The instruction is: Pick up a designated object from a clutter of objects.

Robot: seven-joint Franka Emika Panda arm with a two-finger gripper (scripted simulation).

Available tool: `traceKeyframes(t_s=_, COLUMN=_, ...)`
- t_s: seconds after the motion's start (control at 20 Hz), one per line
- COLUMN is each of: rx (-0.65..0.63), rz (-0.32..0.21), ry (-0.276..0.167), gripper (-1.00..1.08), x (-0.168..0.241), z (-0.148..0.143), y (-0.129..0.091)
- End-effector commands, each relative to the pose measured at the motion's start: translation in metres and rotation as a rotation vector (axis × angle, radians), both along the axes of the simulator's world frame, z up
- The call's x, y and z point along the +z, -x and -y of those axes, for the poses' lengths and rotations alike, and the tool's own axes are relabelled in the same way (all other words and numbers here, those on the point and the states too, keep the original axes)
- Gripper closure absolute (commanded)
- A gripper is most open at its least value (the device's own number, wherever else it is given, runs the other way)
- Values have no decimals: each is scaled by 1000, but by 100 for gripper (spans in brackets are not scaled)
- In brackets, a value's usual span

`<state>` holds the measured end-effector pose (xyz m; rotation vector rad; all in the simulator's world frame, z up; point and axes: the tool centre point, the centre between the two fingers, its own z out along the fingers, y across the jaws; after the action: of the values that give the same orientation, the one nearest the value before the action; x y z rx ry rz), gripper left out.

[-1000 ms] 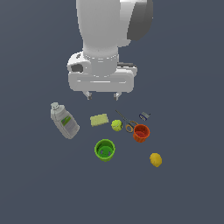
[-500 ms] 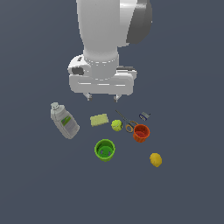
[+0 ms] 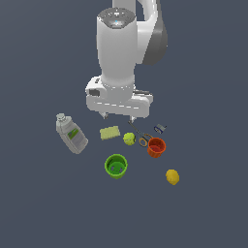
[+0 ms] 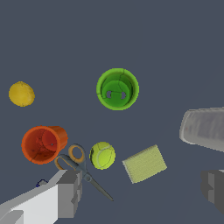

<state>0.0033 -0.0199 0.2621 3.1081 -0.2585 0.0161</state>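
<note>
The tennis ball (image 3: 129,138) is small and yellow-green with pale seams. It lies on the floor between the yellow-green sponge (image 3: 110,132) and the scissors (image 3: 140,137). My gripper (image 3: 117,116) is open and empty, hanging above and just behind the ball and sponge. In the wrist view the ball (image 4: 103,155) lies beside the scissors (image 4: 81,168) and the sponge (image 4: 144,164), and my gripper (image 4: 142,187) shows one grey finger at either side.
Around the ball lie a green cup (image 3: 116,166), an orange-red cup (image 3: 156,147), a lemon (image 3: 172,177), a small blue clamp (image 3: 160,128) and a grey bottle with a green label (image 3: 71,134), lying on its side at the exterior view's left.
The gripper has come down toward the clutter and shifted slightly to the exterior view's right. The objects have not moved.
</note>
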Motion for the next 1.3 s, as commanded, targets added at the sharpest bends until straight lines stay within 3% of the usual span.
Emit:
traceKeyframes(t_s=0.0, rx=-49, rz=0, ry=-3, gripper=-92, x=-17, z=-5, y=2)
traceKeyframes(t_s=0.75, rx=-385, rz=0, ry=-21, gripper=-92, x=-124, z=-37, y=31)
traceKeyframes(t_s=1.25, rx=-526, rz=-1, ry=-25, gripper=-92, x=-163, z=-48, y=52)
